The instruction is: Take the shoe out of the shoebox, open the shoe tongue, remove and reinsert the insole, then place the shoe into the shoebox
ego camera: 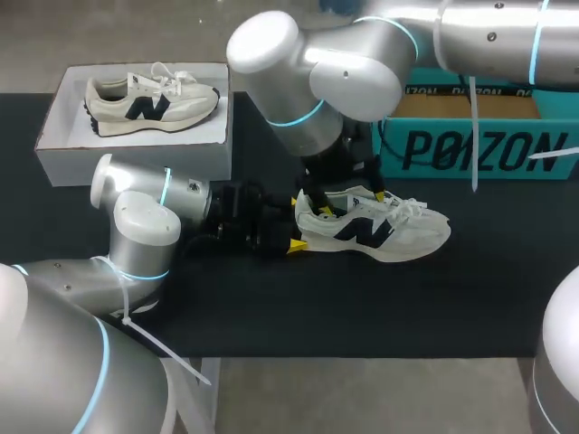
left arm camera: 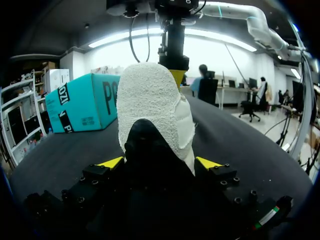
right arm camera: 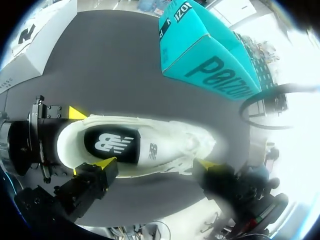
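- Sneaker (ego camera: 375, 226) out on the black tabletop (ego camera: 362, 307), upright on its sole, cream with a dark side logo. Heel toward the left arm, toe toward the right side.
- Left tool (ego camera: 294, 237) low at the back of the shoe, coming in flat along the tabletop. In the left wrist view, clamped on the sneaker (left arm camera: 150, 100): heel wedged in the left tool (left arm camera: 159, 162), a yellow tip pressed against each side.
- Right tool (ego camera: 344, 194) hanging straight down over the shoe's opening, just in front of the teal box (ego camera: 479, 149).
- From the right wrist view, right tool (right arm camera: 156, 162) spread wide and holding nothing. One yellow tip beside the collar, the other up by the laces (right arm camera: 192, 142), both along the same side of the sneaker (right arm camera: 165, 150).
- Insole (right arm camera: 110, 142) lying inside the shoe, dark with a white logo, plainly visible looking down through the opening.
- Laces loose and trailing over the front of the shoe.
- Second sneaker (ego camera: 149, 99), same look, lying inside the white shoebox (ego camera: 54, 136) at the far left of the tabletop, well apart from both tools.
- Teal box at the far right, behind the toe of the sneaker and not touching it.
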Robot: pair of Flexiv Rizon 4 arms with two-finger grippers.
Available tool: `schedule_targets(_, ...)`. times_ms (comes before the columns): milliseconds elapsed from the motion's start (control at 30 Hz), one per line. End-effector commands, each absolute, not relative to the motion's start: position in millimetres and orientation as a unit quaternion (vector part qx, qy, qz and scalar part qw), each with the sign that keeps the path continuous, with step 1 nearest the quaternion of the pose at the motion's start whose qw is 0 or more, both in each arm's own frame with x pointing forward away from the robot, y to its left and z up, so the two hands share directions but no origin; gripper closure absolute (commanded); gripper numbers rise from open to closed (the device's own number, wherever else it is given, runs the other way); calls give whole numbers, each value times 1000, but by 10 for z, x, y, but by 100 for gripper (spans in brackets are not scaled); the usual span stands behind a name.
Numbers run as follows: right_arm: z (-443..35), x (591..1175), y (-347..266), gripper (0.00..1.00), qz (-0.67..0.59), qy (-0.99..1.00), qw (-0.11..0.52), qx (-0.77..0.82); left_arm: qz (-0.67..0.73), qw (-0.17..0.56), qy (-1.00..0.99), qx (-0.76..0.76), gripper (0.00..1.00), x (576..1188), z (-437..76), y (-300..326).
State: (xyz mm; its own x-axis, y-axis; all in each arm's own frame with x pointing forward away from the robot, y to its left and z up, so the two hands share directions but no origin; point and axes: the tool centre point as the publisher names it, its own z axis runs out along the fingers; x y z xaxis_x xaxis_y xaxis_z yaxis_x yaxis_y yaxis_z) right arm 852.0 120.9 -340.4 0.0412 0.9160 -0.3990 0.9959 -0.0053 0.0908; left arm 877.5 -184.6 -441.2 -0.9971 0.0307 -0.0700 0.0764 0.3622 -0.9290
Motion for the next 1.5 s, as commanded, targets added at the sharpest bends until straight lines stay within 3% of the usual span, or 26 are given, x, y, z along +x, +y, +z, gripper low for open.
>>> schedule_targets(33, -3554, 8578, 1227, 0, -119, 685, 178, 696, -563, 19, 826, 33, 100, 8799, -4463, -1879)
schedule_targets(733, -3744, 8628, 899, 0, -133, 675, 191, 701, -563, 19, 826, 33, 100, 8799, -4463, -1879)
schedule_targets(767, -3736, 8628, 882, 15, -132, 674, 192, 701, -563, 19, 826, 33, 100, 8799, -4463, -1879)
schedule_targets(800, -3728, 8628, 869, 44, -132, 673, 193, 702, -563, 19, 826, 33, 100, 8799, -4463, -1879)
schedule_targets(867, -3711, 8627, 853, 63, -131, 671, 193, 703, -563, 19, 826, 33, 100, 8799, -4463, -1879)
schedule_targets(1000, -3691, 8627, 821, 90, -130, 669, 194, 705, -563, 19, 826, 33, 100, 8799, -4463, -1879)
schedule_targets(1200, -3620, 8614, 722, 100, -128, 663, 190, 713, -563, 19, 826, 33, 100, 8799, -4463, -1879)
schedule_targets(1500, -3455, 8601, 497, 100, -117, 645, 191, 731, -563, 19, 826, 33, 100, 8799, -4463, -1879)
